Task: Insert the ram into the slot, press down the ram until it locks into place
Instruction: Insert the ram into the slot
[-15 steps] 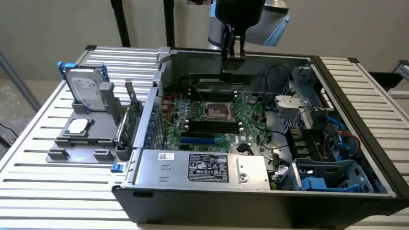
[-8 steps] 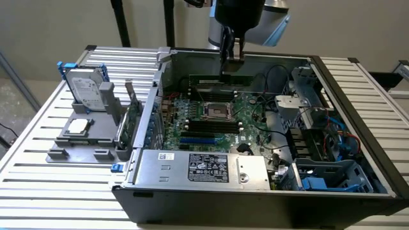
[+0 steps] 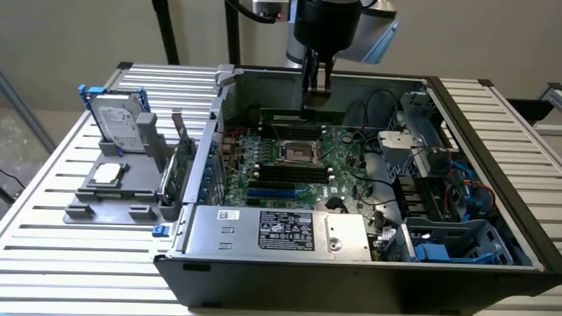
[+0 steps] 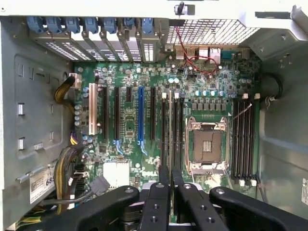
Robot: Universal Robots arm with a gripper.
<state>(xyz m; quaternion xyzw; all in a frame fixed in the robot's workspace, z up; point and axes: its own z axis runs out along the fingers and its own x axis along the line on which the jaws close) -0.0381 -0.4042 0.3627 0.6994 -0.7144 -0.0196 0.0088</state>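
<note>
Exterior view: black two-fingered gripper (image 3: 316, 102) on the arm, hanging straight down into the open grey steel computer case (image 3: 527, 217), above the far edge of the green motherboard (image 3: 343, 171) and just beyond the square silver-framed processor socket (image 3: 297, 153). Fingertips low and drawn close together, pinched on the upper edge of the long, thin, dark-green ram (image 3: 294, 118). Ram upright, long edge down, just behind the socket, parallel to it, held in the air above the board, not yet in a slot. On the socket's near side, a bank of matching empty black sockets (image 3: 285, 172), then a long bright blue connector strip (image 3: 272, 193), then a silver power-supply box with a black label (image 3: 281, 230). Well away from the socket, toward the exterior view's left, a silver hard drive in a blue frame (image 3: 118, 122) on the slatted metal table (image 3: 70, 263). Wrist view: black fingers (image 4: 164, 192) nearly together, the ram (image 4: 171, 130) seen edge-on as a pale line running into the narrow gap between them. Ram held above the bank right beside the socket (image 4: 207, 147), between the socket and the long blue strip (image 4: 140, 113). Across the socket, the other bank of black sockets (image 4: 243, 137), bare.
</note>
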